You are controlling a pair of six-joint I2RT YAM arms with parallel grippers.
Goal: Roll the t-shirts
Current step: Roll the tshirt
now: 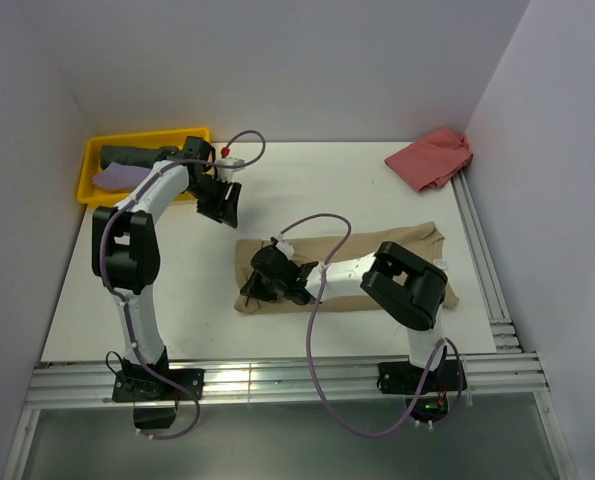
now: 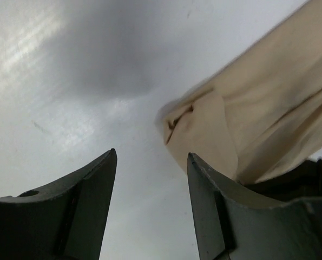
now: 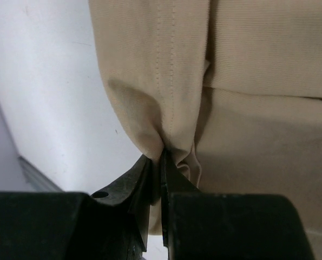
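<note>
A large tan t-shirt (image 1: 407, 243) lies folded into a long strip across the middle of the white table. My right gripper (image 1: 253, 290) is at its left end, shut on a pinched fold of the tan cloth (image 3: 150, 81) near the hem; in the right wrist view the gripper (image 3: 161, 157) has fabric bunched between its fingers. My left gripper (image 1: 222, 215) hovers behind and left of the strip, open and holding nothing. In the left wrist view, the left gripper (image 2: 151, 156) frames bare table, with the tan shirt's corner (image 2: 247, 108) just beyond its right finger. A salmon-red t-shirt (image 1: 432, 158) sits crumpled at the back right.
A yellow tray (image 1: 89, 175) at the back left holds a dark grey-green shirt (image 1: 132, 156) and a lilac one (image 1: 117, 178). Metal rails run along the front edge (image 1: 277, 380) and the right side (image 1: 482, 260). White walls close in the left, back and right.
</note>
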